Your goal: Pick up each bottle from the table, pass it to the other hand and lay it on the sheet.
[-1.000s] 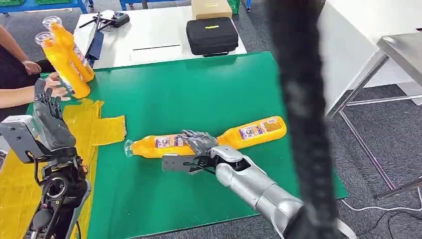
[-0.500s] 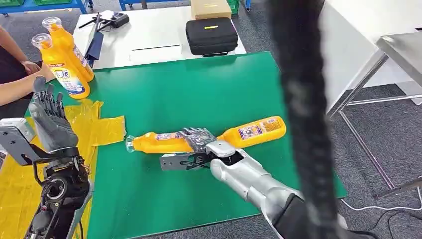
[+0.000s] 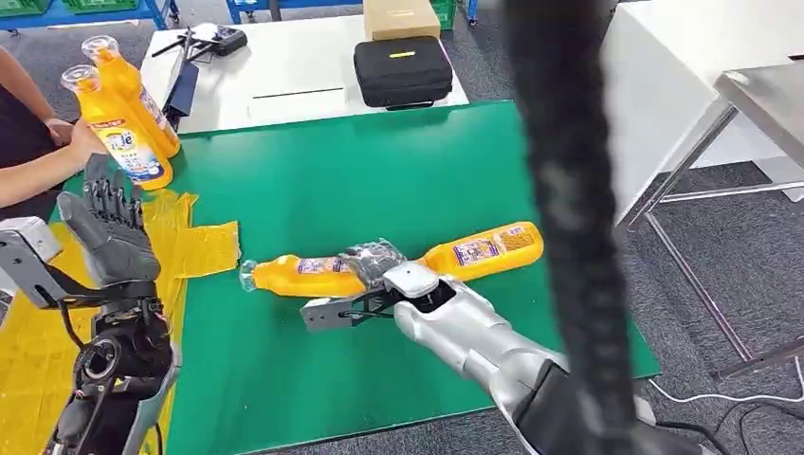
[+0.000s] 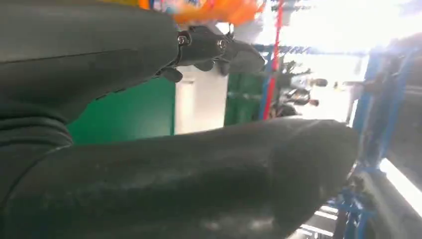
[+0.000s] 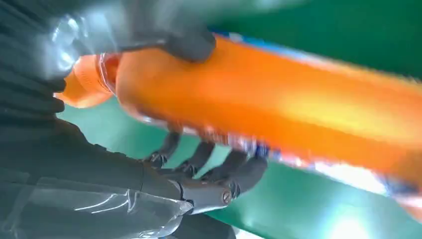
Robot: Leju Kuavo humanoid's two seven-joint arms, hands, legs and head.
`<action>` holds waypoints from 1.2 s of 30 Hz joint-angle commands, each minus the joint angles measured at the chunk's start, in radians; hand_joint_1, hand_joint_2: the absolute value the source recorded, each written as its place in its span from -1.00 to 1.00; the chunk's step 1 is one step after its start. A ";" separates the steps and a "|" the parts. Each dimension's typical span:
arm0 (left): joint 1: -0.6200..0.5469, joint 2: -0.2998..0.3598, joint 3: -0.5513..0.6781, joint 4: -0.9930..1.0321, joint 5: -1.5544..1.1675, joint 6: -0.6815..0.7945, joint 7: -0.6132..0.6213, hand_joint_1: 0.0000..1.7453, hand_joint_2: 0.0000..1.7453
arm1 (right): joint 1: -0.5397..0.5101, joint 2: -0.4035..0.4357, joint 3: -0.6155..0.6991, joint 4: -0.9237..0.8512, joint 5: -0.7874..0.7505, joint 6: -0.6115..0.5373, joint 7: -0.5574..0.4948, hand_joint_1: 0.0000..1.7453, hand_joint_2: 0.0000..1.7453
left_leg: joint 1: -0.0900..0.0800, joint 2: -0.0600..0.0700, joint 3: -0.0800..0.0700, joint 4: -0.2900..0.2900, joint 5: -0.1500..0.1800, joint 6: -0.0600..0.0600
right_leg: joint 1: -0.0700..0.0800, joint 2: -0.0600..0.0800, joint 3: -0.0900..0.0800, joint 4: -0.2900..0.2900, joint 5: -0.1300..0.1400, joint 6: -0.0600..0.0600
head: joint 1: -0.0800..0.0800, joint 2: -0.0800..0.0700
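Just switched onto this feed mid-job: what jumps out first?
The right robot hand is wrapped around an orange bottle lying on the green table, a second lying bottle beside it. The left robot hand is raised, fingers apart, over the yellow sheet. Two upright bottles stand at the far left corner by a person's hand.

The yellow sheet's flap and the held bottle's neck lie between my hands; two upright bottles and a person's arm crowd my left hand
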 commanded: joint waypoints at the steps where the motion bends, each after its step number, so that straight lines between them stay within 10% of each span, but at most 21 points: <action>1: -0.021 -0.011 -0.005 0.025 0.012 -0.007 0.010 -1.00 -1.00 | 0.040 -0.007 0.077 0.102 0.002 0.032 0.001 1.00 1.00 | 0.002 -0.002 0.004 -0.001 0.000 -0.003 | 0.002 -0.003 0.005 -0.003 0.000 0.000 | 0.000 0.000; 27: -0.058 0.001 -0.035 0.063 0.273 -0.157 0.127 -1.00 -1.00 | 0.097 -0.027 0.108 0.134 0.077 0.039 0.033 1.00 1.00 | 0.002 -0.005 0.013 -0.002 0.002 -0.004 | 0.002 -0.008 0.014 -0.005 0.001 -0.001 | 0.000 0.000; 28: -0.061 0.001 -0.036 0.065 0.272 -0.157 0.128 -1.00 -1.00 | 0.099 -0.028 0.110 0.135 0.081 0.041 0.035 0.62 1.00 | 0.002 -0.005 0.014 -0.002 0.002 -0.003 | 0.002 -0.007 0.014 -0.004 0.001 -0.001 | -0.001 0.000; 29: -0.069 -0.006 -0.039 0.058 0.270 -0.164 0.124 -1.00 -1.00 | 0.118 -0.032 0.093 0.137 0.067 0.050 0.045 -1.00 1.00 | 0.002 -0.004 0.015 -0.001 0.001 -0.003 | 0.002 -0.005 0.014 -0.003 0.000 -0.001 | -0.001 0.000; 36: -0.067 -0.007 -0.039 0.051 0.261 -0.162 0.131 -1.00 -1.00 | 0.121 -0.045 0.055 0.124 0.059 0.034 0.058 -1.00 1.00 | 0.001 -0.004 0.016 -0.004 0.001 -0.003 | 0.002 -0.005 0.014 -0.006 0.000 -0.001 | 0.000 0.000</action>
